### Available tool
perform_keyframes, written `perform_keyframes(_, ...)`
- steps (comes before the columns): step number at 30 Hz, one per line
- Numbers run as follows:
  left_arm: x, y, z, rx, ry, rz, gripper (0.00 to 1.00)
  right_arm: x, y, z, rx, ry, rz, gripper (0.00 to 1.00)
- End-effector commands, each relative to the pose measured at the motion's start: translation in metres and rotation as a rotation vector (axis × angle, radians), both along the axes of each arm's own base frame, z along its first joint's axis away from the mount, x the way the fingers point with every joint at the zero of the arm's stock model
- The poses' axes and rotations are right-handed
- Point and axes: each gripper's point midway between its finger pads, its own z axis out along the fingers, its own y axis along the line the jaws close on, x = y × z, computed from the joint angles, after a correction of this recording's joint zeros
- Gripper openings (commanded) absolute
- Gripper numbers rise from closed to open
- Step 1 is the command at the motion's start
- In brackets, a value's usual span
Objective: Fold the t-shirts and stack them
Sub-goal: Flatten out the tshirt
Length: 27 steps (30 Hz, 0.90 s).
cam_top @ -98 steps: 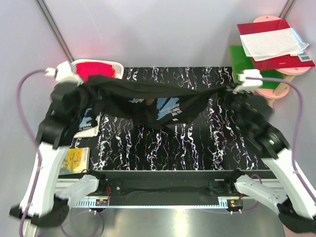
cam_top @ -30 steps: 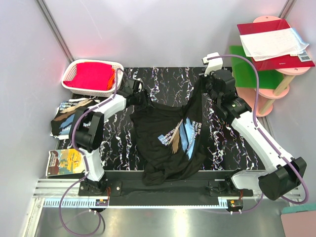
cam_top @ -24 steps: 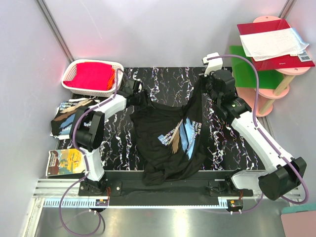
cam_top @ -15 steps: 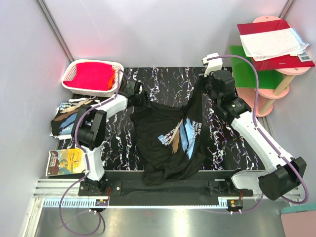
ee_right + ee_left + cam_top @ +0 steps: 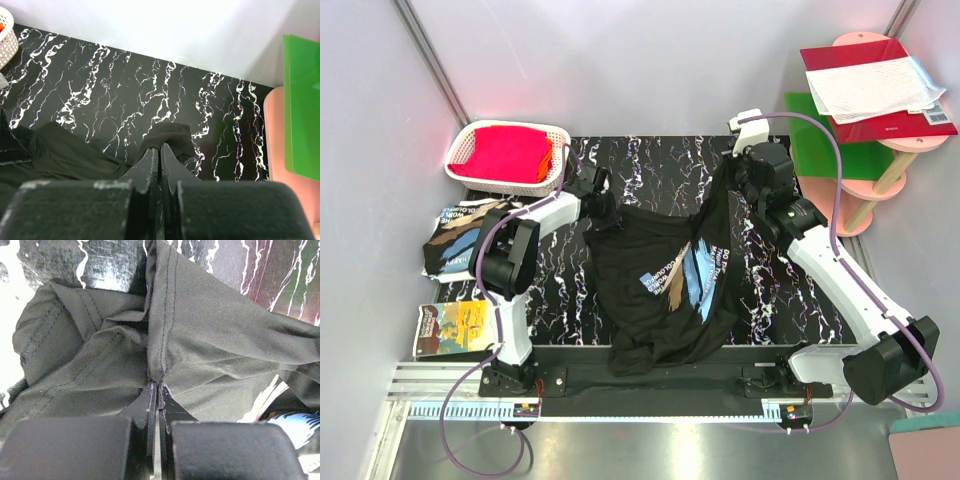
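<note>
A black t-shirt (image 5: 660, 280) with a blue print hangs slack between both grippers, its lower part draped on the marbled table and over the near edge. My left gripper (image 5: 603, 205) is shut on the shirt's left shoulder seam; in the left wrist view the jaws (image 5: 158, 386) pinch the seam of the cloth (image 5: 200, 340). My right gripper (image 5: 730, 178) is shut on the shirt's right corner, held above the table; in the right wrist view the tips (image 5: 160, 146) pinch a bunch of black cloth (image 5: 170, 134). A folded dark printed shirt (image 5: 455, 240) lies at the left.
A white basket (image 5: 470, 142) with red cloth (image 5: 508, 152) stands at the back left. A yellow-printed booklet (image 5: 455, 328) lies at the near left. Pink round shelves (image 5: 880, 110) with a red book and a green board (image 5: 815, 120) stand at the right.
Since 3.3 s ago both arms lowered and moved inward, so the shirt now hangs down over the table. In the last second the left gripper shifted slightly; the right arm held still.
</note>
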Motion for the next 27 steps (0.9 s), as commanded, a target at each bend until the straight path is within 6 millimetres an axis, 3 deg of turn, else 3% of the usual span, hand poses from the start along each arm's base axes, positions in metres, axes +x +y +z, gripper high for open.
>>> perform_keyframes(1, 0.021, -0.007, 0.026, -0.027, -0.091, -0.004, 0.00, 0.001, 0.001, 0.011, 0.035, -0.039, -0.001, 0.00)
perform_keyframes(3, 0.019, -0.002, 0.035, -0.010, -0.109, 0.002, 0.00, 0.000, 0.000, 0.013, 0.037, -0.042, 0.001, 0.00)
perform_keyframes(6, 0.022, 0.012, 0.076, 0.032, -0.201, 0.028, 0.00, -0.001, 0.000, 0.017, 0.044, -0.049, 0.000, 0.00)
perform_keyframes(9, 0.024, 0.037, 0.138, 0.059, -0.317, 0.082, 0.00, -0.006, -0.002, 0.036, 0.064, -0.080, 0.001, 0.00)
perform_keyframes(10, 0.021, 0.047, 0.174, 0.057, -0.391, 0.106, 0.00, -0.008, -0.003, 0.041, 0.068, -0.088, 0.001, 0.00)
perform_keyframes(12, 0.014, 0.075, 0.218, 0.084, -0.465, 0.171, 0.00, -0.017, -0.007, 0.064, 0.092, -0.130, 0.003, 0.00)
perform_keyframes(13, 0.002, 0.096, 0.261, 0.103, -0.564, 0.230, 0.00, -0.022, -0.009, 0.068, 0.091, -0.128, 0.004, 0.00)
perform_keyframes(14, -0.006, 0.112, 0.287, 0.114, -0.623, 0.277, 0.00, -0.031, -0.012, 0.081, 0.108, -0.151, 0.012, 0.00)
perform_keyframes(15, -0.019, 0.127, 0.306, 0.135, -0.662, 0.310, 0.00, -0.038, -0.014, 0.089, 0.120, -0.162, 0.014, 0.00)
perform_keyframes(16, -0.044, 0.149, 0.344, 0.148, -0.758, 0.383, 0.00, -0.046, -0.015, 0.096, 0.136, -0.175, 0.024, 0.00)
perform_keyframes(20, -0.119, 0.199, 0.412, 0.218, -0.920, 0.507, 0.00, -0.101, -0.030, 0.139, 0.224, -0.280, 0.082, 0.00)
perform_keyframes(22, -0.163, 0.223, 0.421, 0.272, -0.933, 0.555, 0.00, -0.122, -0.039, 0.149, 0.239, -0.301, 0.091, 0.00)
perform_keyframes(27, -0.265, 0.254, 0.435, 0.256, -0.998, 0.614, 0.00, -0.197, -0.060, 0.187, 0.269, -0.392, 0.177, 0.00)
